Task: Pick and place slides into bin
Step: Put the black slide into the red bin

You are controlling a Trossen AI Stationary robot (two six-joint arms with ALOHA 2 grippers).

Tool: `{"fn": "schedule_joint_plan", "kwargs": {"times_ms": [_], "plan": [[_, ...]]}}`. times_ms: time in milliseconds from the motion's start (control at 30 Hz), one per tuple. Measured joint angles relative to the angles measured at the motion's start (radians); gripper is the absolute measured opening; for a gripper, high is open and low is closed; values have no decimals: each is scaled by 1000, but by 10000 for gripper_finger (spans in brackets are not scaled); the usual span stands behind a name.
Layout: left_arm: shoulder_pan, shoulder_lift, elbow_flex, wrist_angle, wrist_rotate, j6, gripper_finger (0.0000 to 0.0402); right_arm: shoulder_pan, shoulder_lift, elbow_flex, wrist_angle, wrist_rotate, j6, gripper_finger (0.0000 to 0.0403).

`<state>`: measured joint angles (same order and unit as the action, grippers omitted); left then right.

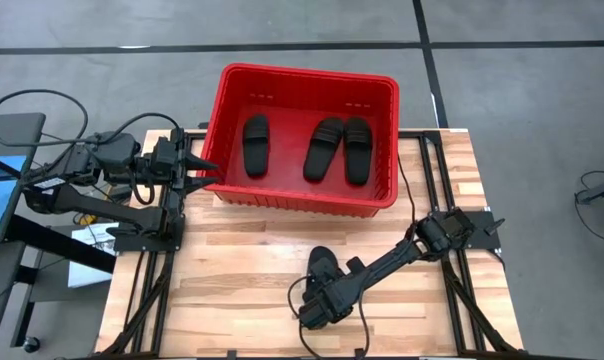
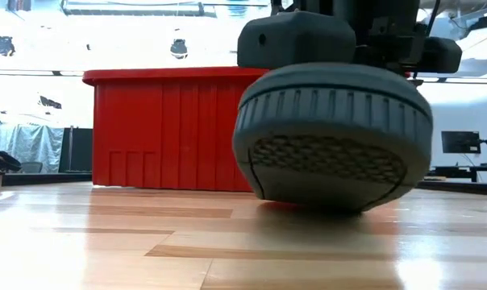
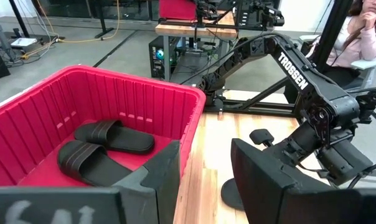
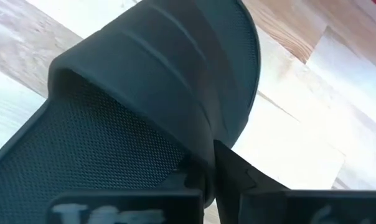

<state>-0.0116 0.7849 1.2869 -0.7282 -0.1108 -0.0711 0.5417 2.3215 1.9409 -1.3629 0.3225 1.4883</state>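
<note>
Three slides (image 1: 322, 148) lying inside bin (image 1: 222, 96), far centre of bench (image 1: 242, 262). Fourth slide (image 1: 321, 263) near centre, being clamped by right end effector (image 1: 319, 300). Left end effector (image 1: 204, 169) hovering released beside bin's left wall.

Two arms of dark, near-black segments are seen, the left arm (image 1: 102, 175) and the right arm (image 1: 402, 255), each built of blocky joint housings linked by slimmer bars. White capital lettering reading TROSSEN is printed along one link of the right arm (image 3: 295, 71). Black cables are looped along both arms and are trailed off beyond the table (image 1: 242, 270). The left gripper (image 3: 203, 180) is made of two broad, flat, matte dark fingers (image 3: 154, 177) with angular edges. Pale moulded characters are borne on the dark block at the base of the right gripper (image 4: 206, 171).
</note>
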Motion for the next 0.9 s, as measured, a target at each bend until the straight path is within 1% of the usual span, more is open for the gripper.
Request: {"fn": "schedule_joint_plan", "kwargs": {"times_ms": [167, 367, 600, 733, 900], "plan": [[0, 0, 0, 0, 0, 0, 132, 7, 1, 30, -20, 1, 5, 2], [0, 0, 0, 0, 0, 0, 132, 13, 1, 97, -96, 22, 2, 1], [0, 0, 0, 0, 0, 0, 132, 14, 1, 206, -208, 86, -4, 1], [0, 0, 0, 0, 0, 0, 132, 14, 0, 257, -207, 126, -27, 1], [0, 0, 0, 0, 0, 0, 132, 5, -1, 317, -209, 140, -86, 0]]}}
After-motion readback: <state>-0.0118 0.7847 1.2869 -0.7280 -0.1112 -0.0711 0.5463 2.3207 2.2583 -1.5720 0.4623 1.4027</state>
